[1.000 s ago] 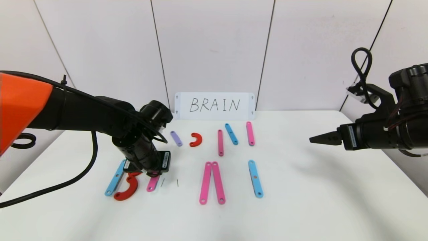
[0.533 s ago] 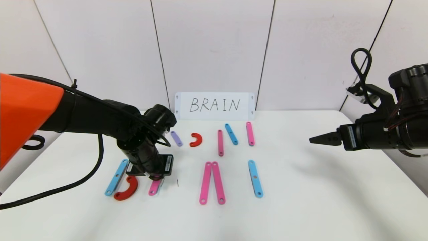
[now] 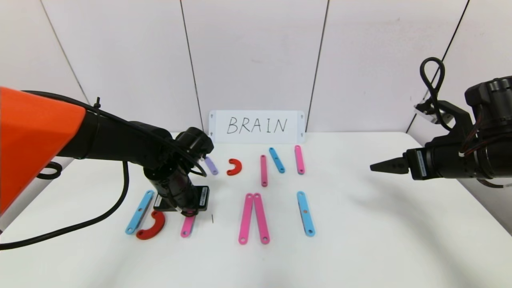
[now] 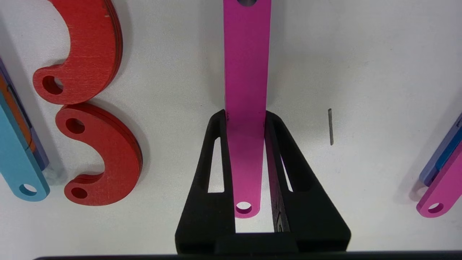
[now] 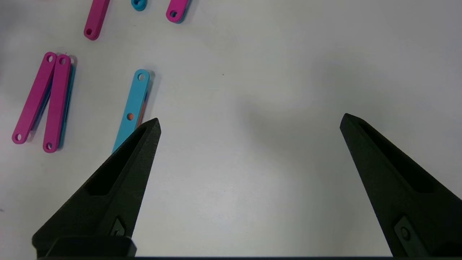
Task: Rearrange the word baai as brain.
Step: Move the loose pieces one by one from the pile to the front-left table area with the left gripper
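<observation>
The word's front row lies on the white table: a light-blue strip (image 3: pixel 139 212), a red arc (image 3: pixel 152 227), a pink strip (image 3: pixel 187 227), a pair of pink strips (image 3: pixel 253 218) and a light-blue strip (image 3: pixel 305 213). My left gripper (image 3: pixel 188 212) is low over the table and shut on that pink strip (image 4: pixel 247 65), its fingertips (image 4: pixel 245 113) on both edges. Two red arcs (image 4: pixel 104 155) and the light-blue strip (image 4: pixel 18 159) lie beside it. My right gripper (image 3: pixel 374 167) hovers open and empty at the right, its own view (image 5: pixel 251 121) showing bare table.
Farther back lie a purple strip (image 3: pixel 211 165), a small red arc (image 3: pixel 235 167), a pink strip (image 3: pixel 263 170), a light-blue strip (image 3: pixel 277 160) and another pink strip (image 3: pixel 299 159). A white card reading BRAIN (image 3: pixel 257 126) stands against the wall. A short pencil mark (image 3: pixel 212 218) is on the table.
My left gripper has come down a little with the pink strip, still beside the red arcs. The right arm has not moved.
</observation>
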Robot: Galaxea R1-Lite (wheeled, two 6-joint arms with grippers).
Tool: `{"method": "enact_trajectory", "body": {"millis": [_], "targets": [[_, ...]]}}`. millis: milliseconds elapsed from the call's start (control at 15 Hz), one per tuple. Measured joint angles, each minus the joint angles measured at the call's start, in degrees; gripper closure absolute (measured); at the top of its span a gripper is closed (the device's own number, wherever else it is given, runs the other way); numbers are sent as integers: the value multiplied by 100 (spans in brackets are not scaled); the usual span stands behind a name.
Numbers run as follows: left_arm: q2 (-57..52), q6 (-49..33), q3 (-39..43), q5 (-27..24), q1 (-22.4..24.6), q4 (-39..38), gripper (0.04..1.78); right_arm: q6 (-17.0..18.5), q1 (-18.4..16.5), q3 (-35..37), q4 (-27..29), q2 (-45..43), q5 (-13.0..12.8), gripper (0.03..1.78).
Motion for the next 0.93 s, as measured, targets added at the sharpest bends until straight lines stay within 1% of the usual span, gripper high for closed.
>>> {"method": "enact_trajectory", "body": {"millis": [400, 600, 733, 800, 933], "targets": [[44, 0, -4, 11, -2, 2, 151, 0, -4, 0, 2, 0, -2, 7], [37, 0, -2, 17, -5, 2, 139, 0, -1, 0, 2, 2, 0, 7], [30, 7, -4, 17, -5, 0, 118, 0, -4, 0, 2, 2, -4, 7], [30, 10, -6, 17, -5, 2, 103, 0, -4, 0, 2, 0, -4, 7], [30, 7, -6, 15, -5, 0, 66, 0, -4, 0, 2, 0, -2, 7]]}}
